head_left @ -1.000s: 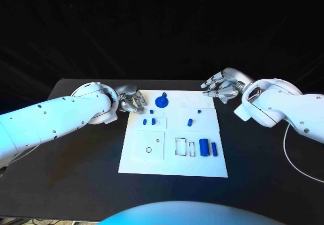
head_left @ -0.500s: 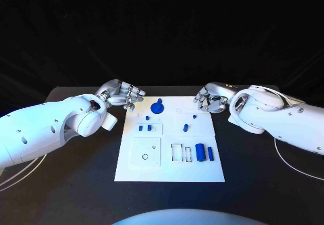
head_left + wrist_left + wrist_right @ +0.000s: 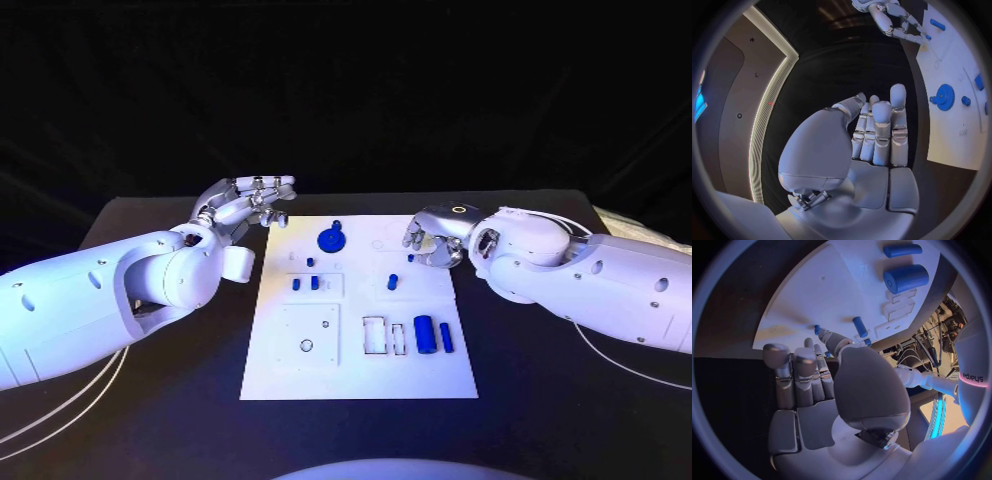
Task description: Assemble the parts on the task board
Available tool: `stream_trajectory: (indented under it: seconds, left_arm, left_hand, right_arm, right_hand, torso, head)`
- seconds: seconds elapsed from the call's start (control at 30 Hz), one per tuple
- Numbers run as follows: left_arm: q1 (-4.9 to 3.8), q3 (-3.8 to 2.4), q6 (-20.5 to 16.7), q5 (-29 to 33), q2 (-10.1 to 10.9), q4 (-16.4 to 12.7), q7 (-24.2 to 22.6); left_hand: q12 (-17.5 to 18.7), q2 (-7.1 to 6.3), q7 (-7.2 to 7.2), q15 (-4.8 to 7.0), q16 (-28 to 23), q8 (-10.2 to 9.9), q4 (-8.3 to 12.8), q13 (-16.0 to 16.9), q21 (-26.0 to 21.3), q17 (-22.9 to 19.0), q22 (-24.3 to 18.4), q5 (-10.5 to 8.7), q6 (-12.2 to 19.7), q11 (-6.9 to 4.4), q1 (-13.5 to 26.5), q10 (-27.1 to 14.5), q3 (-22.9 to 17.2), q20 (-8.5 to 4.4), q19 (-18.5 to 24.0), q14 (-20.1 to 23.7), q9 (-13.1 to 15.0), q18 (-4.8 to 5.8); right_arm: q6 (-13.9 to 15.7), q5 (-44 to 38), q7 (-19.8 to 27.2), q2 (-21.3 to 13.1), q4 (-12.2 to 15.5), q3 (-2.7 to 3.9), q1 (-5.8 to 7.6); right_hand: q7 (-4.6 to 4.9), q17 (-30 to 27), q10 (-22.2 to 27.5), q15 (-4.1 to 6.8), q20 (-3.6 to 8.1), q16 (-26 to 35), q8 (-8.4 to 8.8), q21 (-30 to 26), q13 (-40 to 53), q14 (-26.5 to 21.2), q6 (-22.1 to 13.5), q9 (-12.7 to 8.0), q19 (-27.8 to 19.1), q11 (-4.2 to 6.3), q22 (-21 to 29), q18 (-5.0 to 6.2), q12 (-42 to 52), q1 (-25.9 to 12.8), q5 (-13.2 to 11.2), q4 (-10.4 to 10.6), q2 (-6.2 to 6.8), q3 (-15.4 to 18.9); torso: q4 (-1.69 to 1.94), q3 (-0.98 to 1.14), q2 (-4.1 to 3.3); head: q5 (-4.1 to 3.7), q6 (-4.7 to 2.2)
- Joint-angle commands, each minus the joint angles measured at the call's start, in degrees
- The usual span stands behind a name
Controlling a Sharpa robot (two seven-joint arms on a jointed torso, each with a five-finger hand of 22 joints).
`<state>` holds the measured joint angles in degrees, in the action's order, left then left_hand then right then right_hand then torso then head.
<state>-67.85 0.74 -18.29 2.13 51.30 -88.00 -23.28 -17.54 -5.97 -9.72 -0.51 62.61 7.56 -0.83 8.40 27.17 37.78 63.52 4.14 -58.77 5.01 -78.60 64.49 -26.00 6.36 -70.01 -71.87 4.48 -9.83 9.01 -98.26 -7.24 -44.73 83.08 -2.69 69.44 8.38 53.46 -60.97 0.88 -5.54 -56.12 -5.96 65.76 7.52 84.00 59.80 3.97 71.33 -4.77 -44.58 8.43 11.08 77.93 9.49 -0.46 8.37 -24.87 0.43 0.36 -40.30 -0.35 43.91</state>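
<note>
On the near half of the white rectangular task board (image 3: 361, 375), a thick blue cylinder (image 3: 424, 333) and a slimmer blue rod (image 3: 447, 337) were seen lying side by side. Farther back, a blue toothed gear (image 3: 330, 239) was set. The left hand was held beyond the board's far left corner and the right hand (image 3: 433, 238) low over its far right area, with fingers loosely spread, nothing grasped.

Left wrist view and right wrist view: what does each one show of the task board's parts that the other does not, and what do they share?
The left wrist view shows the blue gear-shaped disc and the open left hand. The right wrist view shows the thick blue cylinder, the slimmer blue rod beside it, and a blue peg near the right hand. Both show the white task board on the black table and the right hand.
</note>
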Motion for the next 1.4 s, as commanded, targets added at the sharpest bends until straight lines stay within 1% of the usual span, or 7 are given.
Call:
stream_trajectory:
  seconds: [0.03,0.2,0.5,0.77,0.93,1.03,1.4]
  left_arm:
    - [0.05,-0.01,-0.9,4.1,0.2,-0.5,-2.9]
    - [0.07,-0.01,-1.1,4.2,0.3,-0.7,-3.0]
    - [0.08,-0.01,-2.3,4.2,0.3,-0.7,-3.5]
    - [0.08,-0.01,-2.6,4.2,0.2,-0.5,-2.9]
    - [0.08,-0.01,-2.9,3.5,0.1,-0.2,-2.5]
    - [0.08,-0.01,-3.5,2.7,0.1,-0.2,-2.2]
    - [0.08,-0.01,-4.0,1.6,0.2,-0.3,-1.7]
  left_hand:
    - [-0.4,0.12,0.16,0.03,-0.5,0.4,0.0,0.1,-0.4,-0.3,-0.2,0.01,0.2,0.08,0.5,-0.6,0.4,-0.05,-0.1,0.4,-0.1,-0.63]
    - [-0.5,0.14,0.16,0.02,-0.5,0.4,0.1,0.1,-0.4,-0.4,-0.2,0.01,0.2,0.09,0.5,-0.7,0.5,-0.05,-0.1,0.4,-0.1,-0.63]
    - [-1.1,0.41,0.17,0.01,-0.5,0.5,0.2,0.4,-0.7,-0.5,-0.5,0.04,0.3,0.09,0.3,-1.1,0.6,-0.04,-0.2,0.5,-0.1,-0.62]
    - [-1.5,0.52,0.12,0.02,-0.5,0.6,0.5,0.6,-0.9,-0.6,-0.7,0.06,0.4,0.11,0.1,-1.6,0.6,-0.06,-0.3,0.5,-0.2,-0.63]
    - [-1.6,0.52,0.1,0.02,-0.5,0.6,0.6,0.6,-1.0,-0.6,-0.8,0.06,0.4,0.12,0.0,-1.7,0.6,-0.06,-0.4,0.5,-0.2,-0.63]
    - [-1.8,0.6,0.03,0.0,-0.5,0.6,0.8,0.7,-1.1,-0.7,-0.9,0.07,0.5,0.18,-0.2,-2.0,0.6,-0.06,-0.5,0.5,-0.2,-0.62]
    - [-2.2,0.64,-0.09,-0.07,-0.5,0.6,1.1,0.8,-1.3,-0.9,-1.1,0.07,0.8,0.3,-0.5,-2.6,0.6,-0.04,-0.6,0.5,-0.3,-0.6]
  right_arm:
    - [-3.8,-3.7,-0.3,0.5,-0.3,-0.01,-0.22]
    - [-4.8,-3.9,-0.3,1.2,-0.8,-0.04,-0.57]
    - [-5.6,-3.7,-0.2,1.7,-1.3,-0.1,-1.08]
    - [-4.1,-8.2,-2.7,2.0,-1.3,-0.11,-1.55]
    - [-3.1,-9.7,-3.7,2.1,-1.3,-0.11,-1.83]
    - [-2.3,-9.6,-3.6,2.3,-1.2,-0.1,-2.01]
    - [-0.6,-8.3,-3.4,2.7,-1.0,-0.1,-2.45]
  right_hand:
    - [-0.57,-0.2,0.3,0.62,0.64,-0.2,0.49,0.0,-0.6,0.8,-0.1,-0.1,-0.1,0.38,0.2,-0.04,-0.4,-0.4,-0.3,0.0,0.42,0.7]
    - [-0.68,-0.3,0.3,0.84,0.89,-0.2,0.61,-0.1,-0.9,0.8,-0.1,-0.1,-0.1,0.48,0.2,-0.06,-0.7,-0.2,-0.4,-0.1,0.15,0.5]
    - [-0.7,-0.1,-1.1,0.57,0.9,-0.6,0.37,0.1,-1.9,0.9,1.0,0.1,0.1,0.63,0.0,-0.23,-0.7,0.2,-0.6,-0.2,-0.87,0.0]
    - [-1.02,0.9,-5.9,0.49,0.73,-1.9,-1.22,1.3,-2.4,1.1,4.7,0.9,1.0,1.22,-1.9,-0.48,0.4,2.9,-2.5,-2.1,-3.61,-3.0]
    - [-1.3,2.1,-8.1,0.75,0.95,-3.3,-1.94,2.6,-2.3,1.4,6.3,1.3,1.9,1.63,-3.8,-0.76,0.7,2.9,-3.0,-2.8,-3.92,-3.9]
    - [-1.56,2.6,-9.1,0.96,1.14,-4.0,-2.31,3.1,-2.3,1.5,7.1,1.6,2.2,1.93,-4.6,-0.88,0.7,2.1,-4.2,-2.7,-4.18,-4.0]
    - [-1.83,2.6,-9.8,1.1,1.33,-4.3,-2.51,3.4,-2.4,1.5,7.4,2.0,2.2,2.12,-4.8,-0.93,-0.1,0.7,-6.2,-2.4,-4.23,-3.5]
  torso:
    - [0.01,0.01,-0.02]
    - [0.14,-0.05,-0.06]
    - [-0.06,0.05,0.0]
    - [0.04,0.11,0.04]
    - [0.0,0.1,-0.03]
    - [-0.03,0.13,-0.06]
    - [-0.04,0.06,0.02]
  head:
    - [-0.25,-0.11]
    - [-0.39,-0.05]
    - [-0.07,0.15]
    - [0.12,0.44]
    - [0.15,0.5]
    - [0.11,0.5]
    - [-0.02,0.79]
